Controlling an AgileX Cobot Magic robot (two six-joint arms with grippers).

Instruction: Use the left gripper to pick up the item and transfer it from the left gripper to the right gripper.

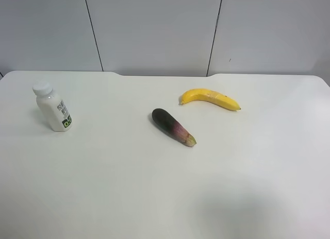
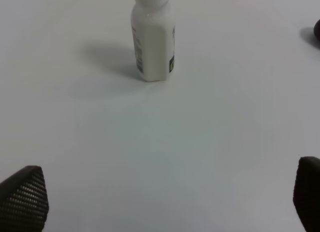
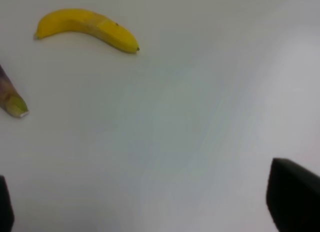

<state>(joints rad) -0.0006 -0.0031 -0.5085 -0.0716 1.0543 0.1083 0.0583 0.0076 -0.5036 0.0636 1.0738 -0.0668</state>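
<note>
Small white plastic bottle (image 1: 53,109) with white screw cap and green-and-black label mark: one, standing upright on the white tabletop (image 1: 154,198), long axis vertical, cap uppermost, near the exterior high view's left edge, well apart from the other goods. Yellow curved banana (image 1: 210,99): one, lying flat toward the far side. Dark purple eggplant (image 1: 174,126): one, lying flat near the banana, not touching it, greenish stem end toward the exterior high view's lower right. Left gripper (image 2: 165,202): one, two black finger ends spread wide, grasping nothing; the bottle stands ahead of it, apart. Right gripper (image 3: 150,202): one, fingers likewise parted and released, banana and eggplant stem ahead.
</note>
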